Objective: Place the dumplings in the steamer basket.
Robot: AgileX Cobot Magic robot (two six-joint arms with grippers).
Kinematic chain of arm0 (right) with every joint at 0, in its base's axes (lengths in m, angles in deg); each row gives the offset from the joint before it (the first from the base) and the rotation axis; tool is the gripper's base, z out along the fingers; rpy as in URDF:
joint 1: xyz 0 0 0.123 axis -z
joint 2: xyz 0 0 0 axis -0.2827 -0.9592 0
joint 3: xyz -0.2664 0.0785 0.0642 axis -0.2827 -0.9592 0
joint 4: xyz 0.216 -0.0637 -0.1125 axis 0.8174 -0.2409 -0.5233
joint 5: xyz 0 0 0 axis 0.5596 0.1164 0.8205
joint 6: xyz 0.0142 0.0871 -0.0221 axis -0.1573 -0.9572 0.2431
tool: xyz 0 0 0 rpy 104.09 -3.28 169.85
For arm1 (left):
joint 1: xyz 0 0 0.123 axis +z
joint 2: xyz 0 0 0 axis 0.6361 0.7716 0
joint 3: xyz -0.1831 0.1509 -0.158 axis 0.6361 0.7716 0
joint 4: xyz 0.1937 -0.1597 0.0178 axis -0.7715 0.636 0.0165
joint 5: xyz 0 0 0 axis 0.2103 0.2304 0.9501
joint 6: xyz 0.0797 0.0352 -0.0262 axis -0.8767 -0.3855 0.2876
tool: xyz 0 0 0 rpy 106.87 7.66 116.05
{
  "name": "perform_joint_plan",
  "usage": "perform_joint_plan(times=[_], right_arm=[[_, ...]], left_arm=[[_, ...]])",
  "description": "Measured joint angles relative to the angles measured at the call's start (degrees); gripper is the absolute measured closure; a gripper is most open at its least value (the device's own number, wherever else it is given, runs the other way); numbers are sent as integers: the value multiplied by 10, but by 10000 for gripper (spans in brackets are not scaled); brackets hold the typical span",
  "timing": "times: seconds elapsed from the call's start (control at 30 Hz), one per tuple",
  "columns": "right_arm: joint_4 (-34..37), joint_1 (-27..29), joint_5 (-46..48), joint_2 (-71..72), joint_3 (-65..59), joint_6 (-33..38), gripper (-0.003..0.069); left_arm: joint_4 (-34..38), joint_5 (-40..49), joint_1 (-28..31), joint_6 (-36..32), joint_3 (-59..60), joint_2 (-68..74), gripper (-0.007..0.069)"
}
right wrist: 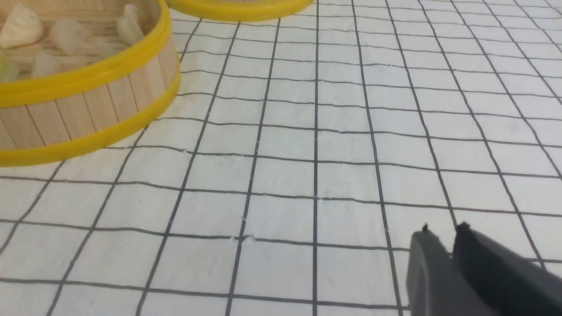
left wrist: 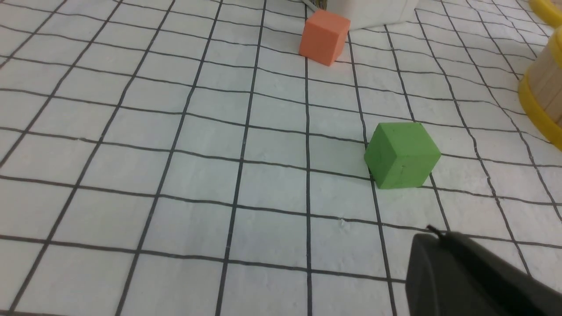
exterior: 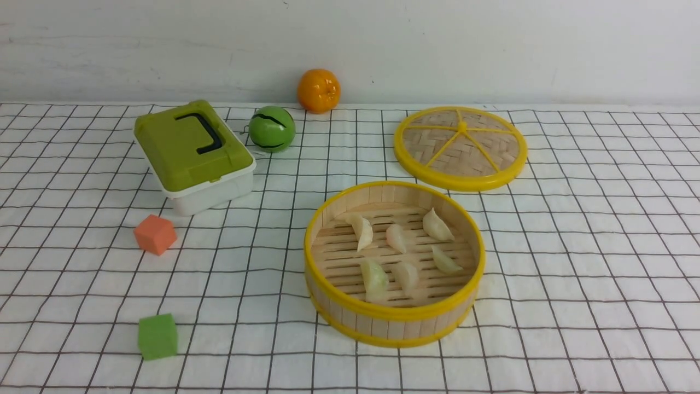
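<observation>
The steamer basket stands in the middle of the table. Several pale dumplings lie on its slatted floor, such as one at the back left and one at the right. No dumpling shows on the cloth outside it. Neither gripper shows in the front view. In the left wrist view my left gripper is shut and empty above the cloth, near the green cube. In the right wrist view my right gripper is part open and empty above bare cloth, apart from the basket, whose dumplings show inside.
The flat woven lid lies behind the basket to the right. A green-lidded box, a green ball and an orange stand at the back left. An orange cube and a green cube sit at the left.
</observation>
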Motion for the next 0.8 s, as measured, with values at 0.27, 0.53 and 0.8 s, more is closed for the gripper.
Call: perform_joint_plan(times=[0.27,0.53,0.8], right_arm=[[0,0,0,0,0,0,566],[0,0,0,0,0,0,555],[0,0,0,0,0,0,550]], left_arm=[[0,0,0,0,0,0,637],[0,0,0,0,0,0,637],[0,0,0,0,0,0,636]])
